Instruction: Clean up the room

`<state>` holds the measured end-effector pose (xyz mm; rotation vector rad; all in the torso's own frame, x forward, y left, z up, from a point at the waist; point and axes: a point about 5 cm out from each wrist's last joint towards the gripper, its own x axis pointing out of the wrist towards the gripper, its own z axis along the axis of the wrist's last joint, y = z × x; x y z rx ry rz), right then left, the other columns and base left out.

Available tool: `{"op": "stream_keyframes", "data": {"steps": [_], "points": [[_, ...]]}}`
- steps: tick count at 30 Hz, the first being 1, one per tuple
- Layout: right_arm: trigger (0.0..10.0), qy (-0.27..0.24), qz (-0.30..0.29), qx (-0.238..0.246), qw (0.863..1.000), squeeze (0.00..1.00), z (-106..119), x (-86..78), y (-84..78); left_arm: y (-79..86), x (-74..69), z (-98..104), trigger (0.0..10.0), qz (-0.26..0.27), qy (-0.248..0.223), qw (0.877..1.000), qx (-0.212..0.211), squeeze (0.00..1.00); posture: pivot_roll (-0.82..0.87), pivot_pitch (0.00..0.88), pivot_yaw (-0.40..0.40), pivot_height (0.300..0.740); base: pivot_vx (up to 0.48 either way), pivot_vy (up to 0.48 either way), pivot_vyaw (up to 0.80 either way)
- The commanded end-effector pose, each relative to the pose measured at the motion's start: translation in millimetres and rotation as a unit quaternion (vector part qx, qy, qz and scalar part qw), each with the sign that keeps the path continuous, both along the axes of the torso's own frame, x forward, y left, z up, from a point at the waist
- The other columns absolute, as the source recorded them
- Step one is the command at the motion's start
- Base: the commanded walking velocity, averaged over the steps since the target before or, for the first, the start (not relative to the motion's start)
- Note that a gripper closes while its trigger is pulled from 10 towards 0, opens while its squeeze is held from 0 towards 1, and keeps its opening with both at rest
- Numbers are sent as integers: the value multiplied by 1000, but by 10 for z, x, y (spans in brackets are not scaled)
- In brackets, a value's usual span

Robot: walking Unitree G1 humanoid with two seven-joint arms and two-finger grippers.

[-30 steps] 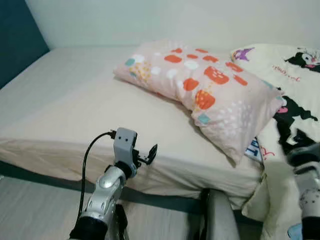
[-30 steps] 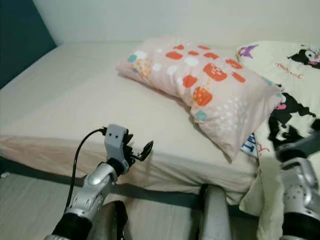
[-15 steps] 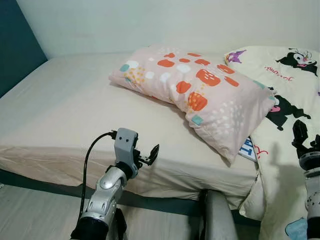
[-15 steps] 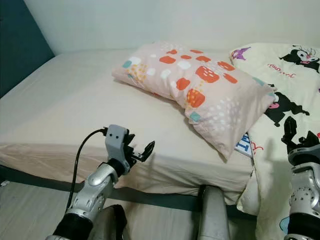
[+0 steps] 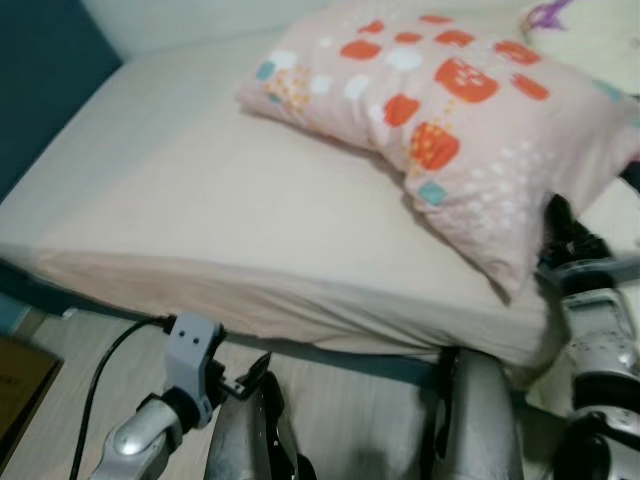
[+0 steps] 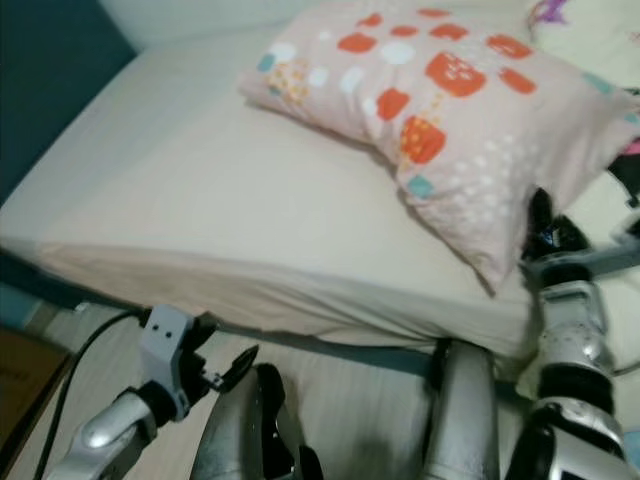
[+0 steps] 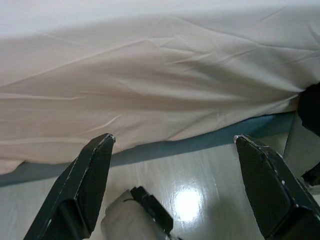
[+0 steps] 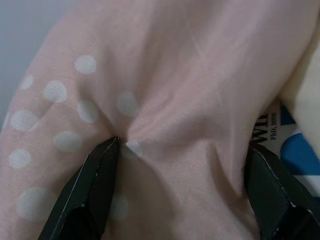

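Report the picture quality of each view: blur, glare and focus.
Left and right eye views: softly blurred throughout, the pillow prints smeared, the right gripper dark and indistinct. Left wrist view: sharp on the bed sheet, with a bright glare spot on the glossy floor. Right wrist view: very close on pink fabric, soft focus, the black fingers shadowed.

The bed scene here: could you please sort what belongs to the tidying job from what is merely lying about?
In the job:
pillow, pressed by the open right gripper
cartoon blanket

Lying about:
bed sheet
blue printed item beside the pillow
left gripper, open, in front of the bed's edge
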<state>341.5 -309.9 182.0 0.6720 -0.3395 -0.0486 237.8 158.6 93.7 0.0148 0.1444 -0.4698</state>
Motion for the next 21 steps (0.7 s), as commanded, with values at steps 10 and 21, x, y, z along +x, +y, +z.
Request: {"op": "stream_keyframes", "data": {"steps": [10, 21], "points": [[10000, -8, 51, -21, 998, 0, -68, -15, 117, 76, 51, 6, 10000, 40, 18, 999, -7, 0, 69, 375, 148, 461, 0, 0, 0], [10000, -61, 128, -7, 990, 0, 225, 263, 444, 81, -29, 11, 10000, 41, 22, 999, -3, 0, 96, 377, 141, 461, 0, 0, 0]]}}
